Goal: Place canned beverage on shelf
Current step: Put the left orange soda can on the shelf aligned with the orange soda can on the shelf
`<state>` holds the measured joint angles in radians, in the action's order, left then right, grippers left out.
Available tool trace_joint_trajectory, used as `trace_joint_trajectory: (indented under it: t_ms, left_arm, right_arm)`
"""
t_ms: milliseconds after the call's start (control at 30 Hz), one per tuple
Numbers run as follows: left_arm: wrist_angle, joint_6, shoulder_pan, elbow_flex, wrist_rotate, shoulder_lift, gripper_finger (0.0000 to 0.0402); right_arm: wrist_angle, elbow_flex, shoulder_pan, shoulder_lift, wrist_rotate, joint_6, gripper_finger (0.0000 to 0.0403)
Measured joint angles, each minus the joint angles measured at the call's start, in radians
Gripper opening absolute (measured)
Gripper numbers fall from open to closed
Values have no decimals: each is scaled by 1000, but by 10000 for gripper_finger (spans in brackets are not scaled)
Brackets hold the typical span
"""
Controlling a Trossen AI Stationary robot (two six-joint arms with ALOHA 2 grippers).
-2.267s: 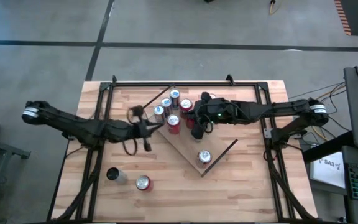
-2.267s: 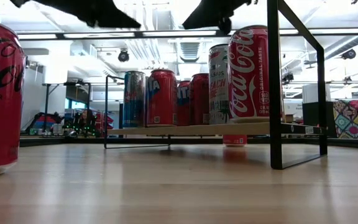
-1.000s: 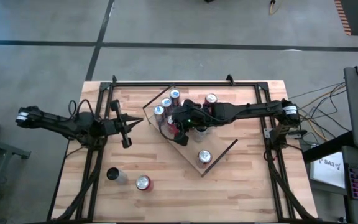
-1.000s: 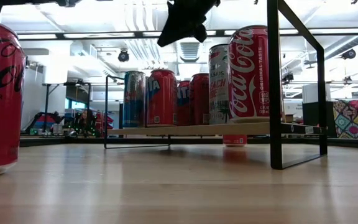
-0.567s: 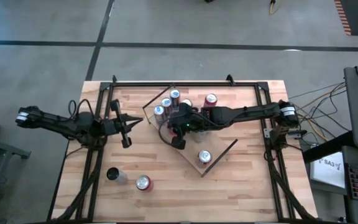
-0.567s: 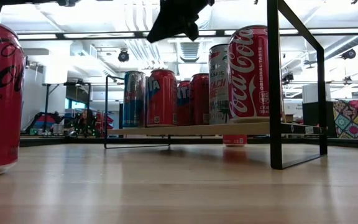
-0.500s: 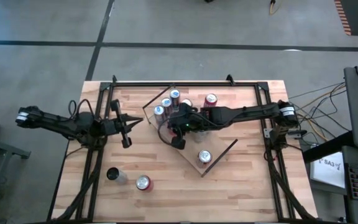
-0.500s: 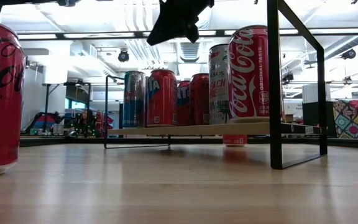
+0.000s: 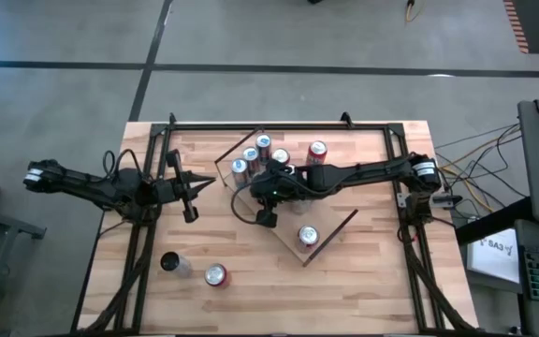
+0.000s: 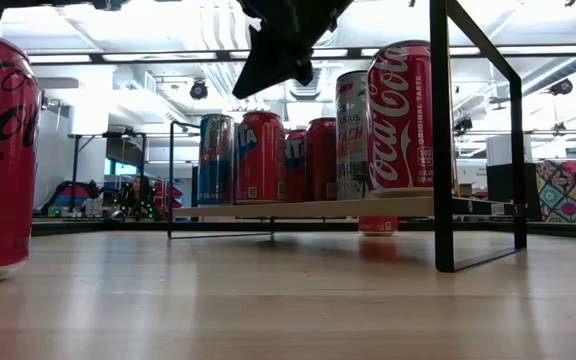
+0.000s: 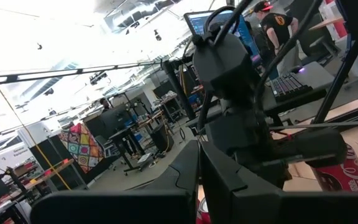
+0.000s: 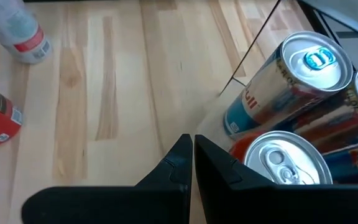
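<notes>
cans still to be shelved lie at the lower left of the high view: a red can (image 9: pixel 215 274) and a pale can (image 9: pixel 170 263) standing upright, both well apart from the arms. the table (image 9: pixel 363 281), the largest thing here, fills the centre of that view, and the shelf (image 9: pixel 330 225) sits on it as a tilted board right of centre, with a cluster of cans at its upper left corner and a lone can (image 9: pixel 308 236) near its lower edge.

the right gripper (image 9: pixel 266 217) hangs over the shelf's left edge, its claw pinched fully narrow and holding nothing; its wrist view shows a blue-and-silver can (image 12: pixel 272 87) and a red can top (image 12: pixel 284 158) just beside the fingertips. the left gripper (image 9: pixel 191 187) waits at the left of the table, likewise pinched narrow and empty.

to do this step well, i judge the right arm should clear the shelf edge before swinging toward the lower-left cans, spread its claw well ahead of contact, and take the red one first.
</notes>
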<state>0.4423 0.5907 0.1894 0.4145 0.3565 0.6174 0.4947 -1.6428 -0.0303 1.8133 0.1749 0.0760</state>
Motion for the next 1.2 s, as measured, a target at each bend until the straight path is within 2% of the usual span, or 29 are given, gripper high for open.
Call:
trace_joint_trajectory:
  t_ms: [1200]
  left_arm:
    - [0,0,0,0,0,0,0]
  right_arm:
    - [27,27,27,-1,12,-25,9]
